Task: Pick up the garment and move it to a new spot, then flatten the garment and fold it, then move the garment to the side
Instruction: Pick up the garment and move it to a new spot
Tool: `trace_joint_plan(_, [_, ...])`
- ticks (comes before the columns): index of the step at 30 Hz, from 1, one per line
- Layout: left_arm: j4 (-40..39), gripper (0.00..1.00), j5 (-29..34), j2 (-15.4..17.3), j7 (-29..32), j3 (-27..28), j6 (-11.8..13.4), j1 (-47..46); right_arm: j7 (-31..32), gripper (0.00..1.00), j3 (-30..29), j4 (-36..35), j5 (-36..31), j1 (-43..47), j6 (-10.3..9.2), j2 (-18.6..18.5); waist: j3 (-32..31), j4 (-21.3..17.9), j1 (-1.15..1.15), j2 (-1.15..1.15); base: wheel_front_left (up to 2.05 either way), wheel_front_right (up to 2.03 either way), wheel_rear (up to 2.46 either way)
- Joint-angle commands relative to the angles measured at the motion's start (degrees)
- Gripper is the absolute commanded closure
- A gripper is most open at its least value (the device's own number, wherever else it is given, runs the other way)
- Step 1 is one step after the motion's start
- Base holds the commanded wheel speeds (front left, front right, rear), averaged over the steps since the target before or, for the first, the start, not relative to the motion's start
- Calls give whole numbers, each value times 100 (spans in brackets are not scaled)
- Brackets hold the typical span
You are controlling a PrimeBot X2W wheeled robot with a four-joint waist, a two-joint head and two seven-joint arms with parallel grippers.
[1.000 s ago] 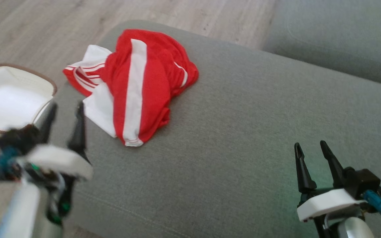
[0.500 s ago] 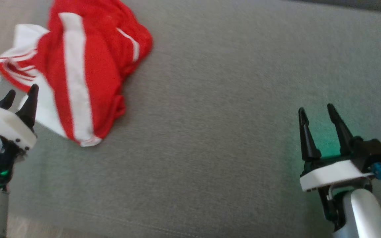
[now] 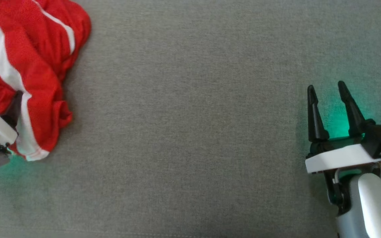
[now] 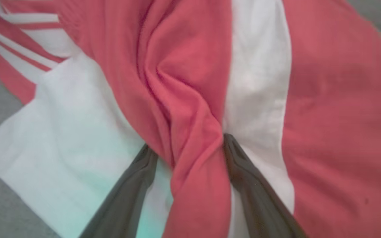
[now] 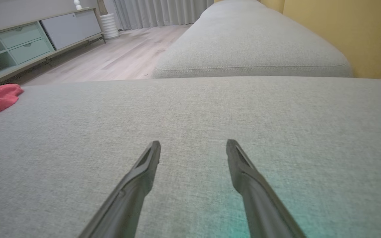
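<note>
Soft matt cloth garment (image 4: 190, 99) on a coarse woven grey fabric cushion (image 3: 190, 132)

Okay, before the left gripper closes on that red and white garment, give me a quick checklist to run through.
1. The left gripper is open: ok.
2. A red fold of the garment sits between its fingers: ok.
3. How many layers that fold holds: cannot tell.
4. The right gripper is open, apart from the garment, over bare cushion: ok.
5. Bare cushion lies to the garment's right for a new spot: ok.
</note>
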Motion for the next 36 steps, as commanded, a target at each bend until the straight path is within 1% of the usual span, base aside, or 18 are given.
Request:
trace_joint_plan(1, [-104,0,-67,350,126,291,49,-160,-11,0,116,-216,-12,-98,44,-28,101,-89,-1,0,0,0,0])
trace_joint_plan(3, [-88,0,-211,316,319,318,95,-165,-13,0,104,-219,3,-111,44,-28,129,-111,-1,0,0,0,0])
trace_joint_plan(4, [-106,34,-252,319,396,316,102,-165,-15,0,99,-218,10,-116,44,-28,140,-117,-1,0,0,0,0])
trace_joint_plan(5, [-150,70,-276,325,408,327,98,-173,-17,0,91,-213,20,-123,44,-28,144,-119,-1,0,0,0,0])
trace_joint_plan(6, [-197,100,-294,320,390,352,112,-185,-22,0,84,-202,32,-130,44,-28,139,-118,-1,0,0,0,0])
trace_joint_plan(10, [-395,100,-356,341,334,422,90,-222,-71,0,81,-125,108,-129,44,-28,14,-86,-1,0,0,0,0])
trace_joint_plan(15, [-794,100,-348,452,147,522,17,-366,-167,0,105,32,213,-116,44,-28,-289,5,-1,0,0,0,0])
trace_joint_plan(20, [-1251,100,-257,596,-78,547,-89,-656,-294,0,147,267,360,-66,44,-28,-738,117,-1,0,0,0,0])
trace_joint_plan(25, [-1614,100,-158,667,-139,350,-192,-1135,-438,0,225,542,544,15,44,-28,-1274,184,-1,0,0,0,0])
trace_joint_plan(28, [-1821,100,-46,620,-143,111,-224,-1461,-507,0,251,692,646,85,44,-28,-1606,187,-1,0,0,0,0])
trace_joint_plan(30, [-1953,100,-36,530,-145,-37,-243,-1687,-540,0,265,772,698,138,44,-28,-1780,159,-1,0,0,0,0])
trace_joint_plan(33, [-2070,100,3,462,-156,-200,-273,-1914,-562,0,276,828,736,183,44,-28,-1917,101,-1,0,0,0,0])
trace_joint_plan(36, [-2221,100,-26,256,-213,-437,-313,-2229,-583,0,260,885,762,240,44,-28,-2063,-31,-1,0,0,0,0])
